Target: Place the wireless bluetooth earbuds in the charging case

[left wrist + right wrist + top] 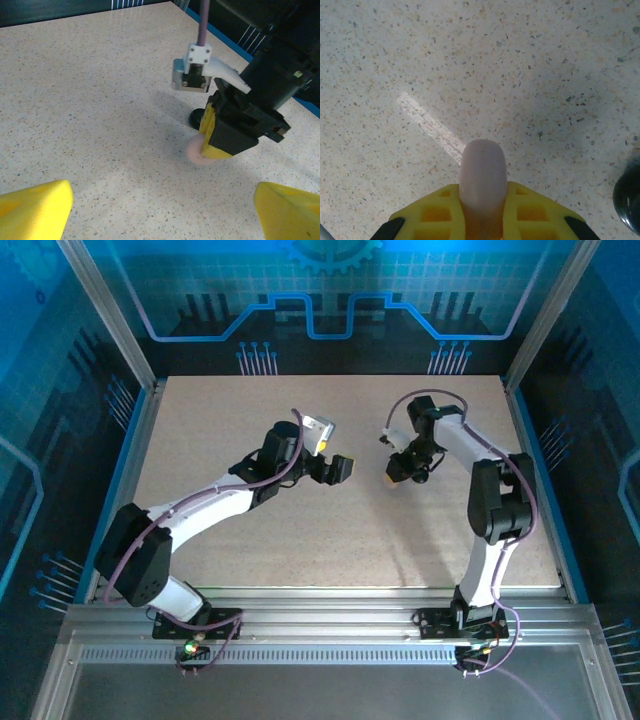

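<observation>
Speckled beige desk (300, 540), blue-lit walls round it, open room on all sides. Top cam: left tool (338, 468) mid-desk, right tool (398, 472) near, at its 3 o'clock. L wrist cam: left tool's fingers (35, 207) wide apart, holding nothing. R wrist cam: right tool clamped on pink disc (482, 170), edge-on; black disc (627, 192) at 4 o'clock, apart. Earbuds: can't tell where.

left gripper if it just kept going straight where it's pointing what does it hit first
Most likely the pink disc held in the right gripper, slightly off centre ahead of the open left gripper. Depth is unclear; if it points lower than it seems, it meets the table first.
</observation>
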`<state>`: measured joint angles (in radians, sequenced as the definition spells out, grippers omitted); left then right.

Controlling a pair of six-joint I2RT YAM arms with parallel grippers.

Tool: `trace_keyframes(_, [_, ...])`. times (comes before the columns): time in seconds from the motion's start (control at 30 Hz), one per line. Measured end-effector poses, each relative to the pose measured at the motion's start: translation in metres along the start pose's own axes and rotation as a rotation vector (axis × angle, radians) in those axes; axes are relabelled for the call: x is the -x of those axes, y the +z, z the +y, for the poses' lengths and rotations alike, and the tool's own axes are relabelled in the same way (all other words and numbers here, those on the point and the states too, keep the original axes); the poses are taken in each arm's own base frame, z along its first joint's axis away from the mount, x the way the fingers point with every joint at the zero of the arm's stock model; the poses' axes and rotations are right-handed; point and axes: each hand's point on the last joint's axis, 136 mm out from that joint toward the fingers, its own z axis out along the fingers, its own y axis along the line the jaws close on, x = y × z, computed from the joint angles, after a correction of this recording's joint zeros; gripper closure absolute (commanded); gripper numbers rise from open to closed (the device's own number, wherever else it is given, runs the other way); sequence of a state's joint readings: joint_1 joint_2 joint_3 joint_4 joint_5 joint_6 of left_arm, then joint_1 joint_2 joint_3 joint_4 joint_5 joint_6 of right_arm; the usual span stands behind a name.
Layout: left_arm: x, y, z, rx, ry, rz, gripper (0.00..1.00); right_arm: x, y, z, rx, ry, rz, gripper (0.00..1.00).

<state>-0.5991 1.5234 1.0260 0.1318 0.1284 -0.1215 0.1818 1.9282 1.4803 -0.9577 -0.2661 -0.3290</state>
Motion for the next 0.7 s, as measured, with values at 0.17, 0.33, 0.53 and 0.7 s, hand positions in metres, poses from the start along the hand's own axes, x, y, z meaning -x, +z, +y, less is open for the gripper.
trace_keyframes(0.17, [-0.002,0.0,0.002,0.011,0.007,0.006,0.06,0.008,0.012,-0.009,0.01,0.011,0.018,0.87])
trace_keyframes(0.33, [-0.002,0.0,0.003,0.014,0.026,0.007,0.06,0.016,0.015,-0.023,0.009,0.031,0.017,0.87])
trace_keyframes(0.53, [0.006,-0.001,0.001,0.013,0.066,0.002,0.06,0.015,0.02,-0.036,0.014,0.061,0.031,0.86])
trace_keyframes(0.7, [0.006,-0.001,0.001,0.015,0.075,0.002,0.06,0.011,0.022,-0.034,0.022,0.07,0.05,0.81])
